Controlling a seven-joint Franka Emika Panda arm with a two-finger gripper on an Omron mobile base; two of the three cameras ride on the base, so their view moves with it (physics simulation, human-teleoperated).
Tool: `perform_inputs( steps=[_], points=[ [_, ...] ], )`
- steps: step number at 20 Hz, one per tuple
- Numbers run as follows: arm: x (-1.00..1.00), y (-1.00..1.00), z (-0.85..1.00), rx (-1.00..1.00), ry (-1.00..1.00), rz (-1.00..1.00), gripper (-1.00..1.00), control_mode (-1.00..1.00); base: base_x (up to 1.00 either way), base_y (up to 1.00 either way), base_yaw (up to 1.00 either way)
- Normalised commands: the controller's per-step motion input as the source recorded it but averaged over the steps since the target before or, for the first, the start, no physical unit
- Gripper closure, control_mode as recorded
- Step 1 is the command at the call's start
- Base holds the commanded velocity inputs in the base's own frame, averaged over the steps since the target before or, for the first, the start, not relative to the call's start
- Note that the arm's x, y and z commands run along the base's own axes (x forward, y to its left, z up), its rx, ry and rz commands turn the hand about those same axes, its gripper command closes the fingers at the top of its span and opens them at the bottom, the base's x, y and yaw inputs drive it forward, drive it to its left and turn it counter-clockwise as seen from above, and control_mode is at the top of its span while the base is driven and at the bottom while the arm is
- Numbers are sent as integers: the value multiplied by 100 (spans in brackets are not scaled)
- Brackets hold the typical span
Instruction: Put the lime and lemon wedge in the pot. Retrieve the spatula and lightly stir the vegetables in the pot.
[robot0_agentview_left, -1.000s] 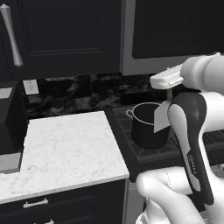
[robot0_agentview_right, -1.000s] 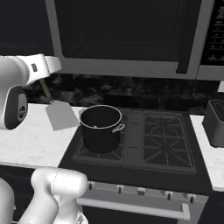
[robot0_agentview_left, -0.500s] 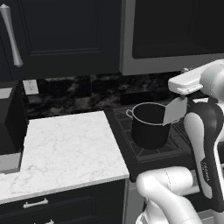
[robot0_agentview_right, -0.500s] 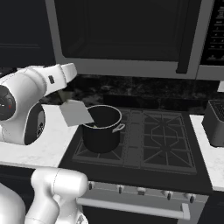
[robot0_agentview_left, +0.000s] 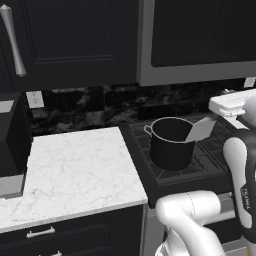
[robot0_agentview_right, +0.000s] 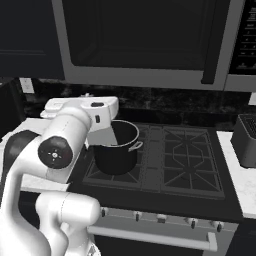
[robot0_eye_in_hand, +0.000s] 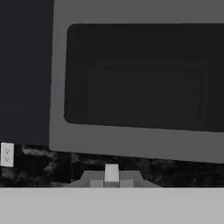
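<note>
Left base view: the pot stands on the front-left burner of the black stove, just right of the white marble tabletop. The spatula hangs tilted over the pot's right rim, its flat grey blade reaching down toward the opening; its handle runs up toward the white hand, whose jaws are clenched on it. The arm rises right of the pot and hides part of the stove. Left of the pot, well apart, a dark appliance sits at the tabletop's far edge. Dark cabinets hang above the tabletop.

Right base view: the pot sits on the same burner of the stove, and what lies inside it cannot be told. The arm's wrist and hand cover the pot's left side and the spatula. Well to the pot's right, a dark grey box rests on the tabletop. A microwave hangs above the pot.

Hand view: the camera faces the microwave door, with a wall outlet lower left.
</note>
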Motion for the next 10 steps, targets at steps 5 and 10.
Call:
perform_inputs(
  steps=[5,10],
  points=[
    [27,-7,-14,17,5,0,100,-100,0,0,0],
    [28,0,-15,10,8,0,100,-100,0,0,0]
  ],
)
